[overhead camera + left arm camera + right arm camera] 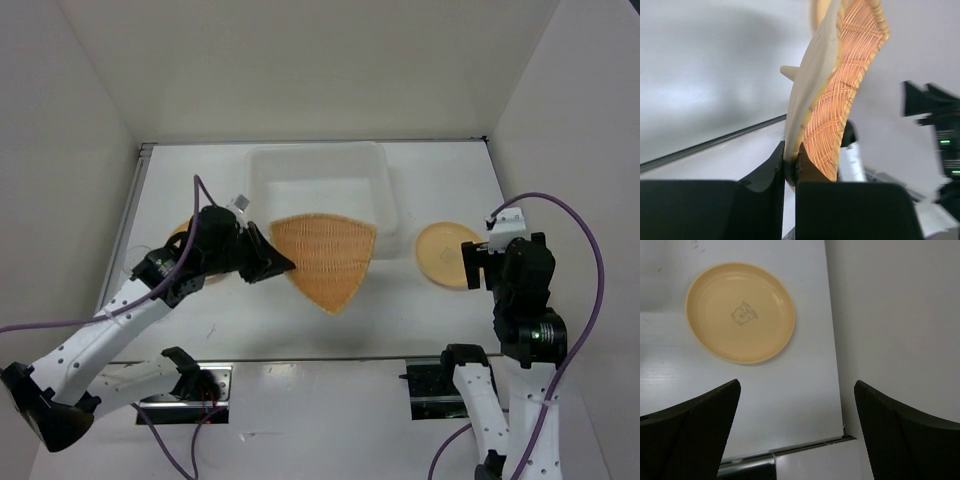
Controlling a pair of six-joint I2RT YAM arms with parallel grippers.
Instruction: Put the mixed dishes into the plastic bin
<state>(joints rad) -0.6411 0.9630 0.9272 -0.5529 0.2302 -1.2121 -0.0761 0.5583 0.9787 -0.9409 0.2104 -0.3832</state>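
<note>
Soft, even light fills the overhead view. The white walls and counter read bright, shadows stay faint, and a glossy sheen runs along the near strip. From the left wrist, the weave of the woven plate glows warm and fairly sharp, while the background smears into blur and the left end effector sinks to black. The right wrist view is dimmer and greyer, with the round plate crisp and the right end effector dark and soft.
</note>
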